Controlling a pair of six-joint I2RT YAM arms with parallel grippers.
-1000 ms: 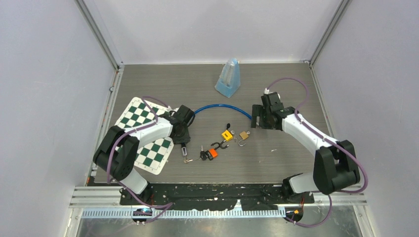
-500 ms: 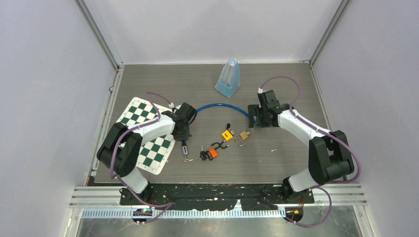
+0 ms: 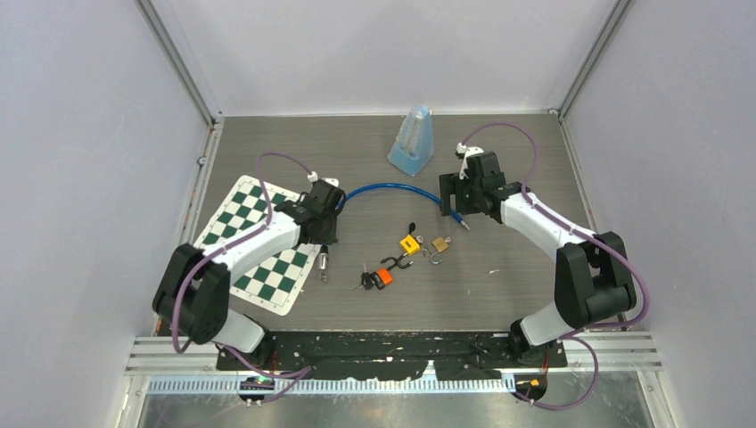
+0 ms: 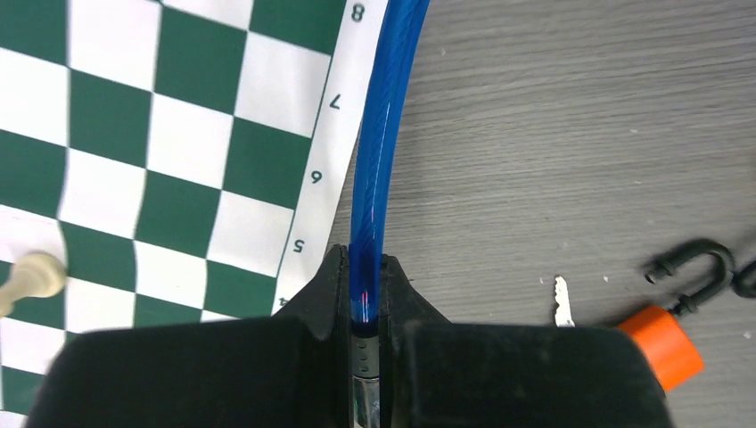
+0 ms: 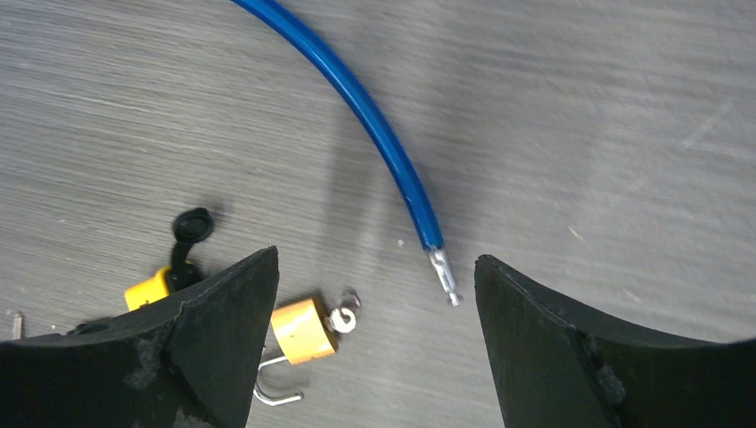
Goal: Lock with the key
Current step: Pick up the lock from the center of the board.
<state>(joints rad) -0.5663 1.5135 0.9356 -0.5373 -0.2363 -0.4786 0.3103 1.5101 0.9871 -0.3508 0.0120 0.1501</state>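
A blue cable lock [image 3: 397, 189] arcs across the middle of the table. My left gripper [image 4: 365, 294] is shut on the blue cable [image 4: 379, 160] just above its dark collar, at the chessboard's edge; in the top view it [image 3: 324, 239] holds that end, and the silver lock body [image 3: 324, 264] hangs below it. My right gripper [image 5: 374, 260] is open above the cable's bare metal tip [image 5: 443, 275], which lies between its fingers, untouched. A silver key [image 4: 561, 301] lies beside an orange padlock [image 4: 661, 343].
A brass padlock [image 5: 301, 328] with an open shackle and a yellow padlock [image 5: 147, 287] lie near the right gripper. A green-and-white chessboard mat [image 3: 258, 241] carries a pale pawn [image 4: 31, 276]. A blue-and-white cone-shaped object [image 3: 412, 140] stands at the back.
My left gripper has shut on the cable's lock end and drawn it a little left and back. My right gripper has moved left and back over the cable's tip, still open.
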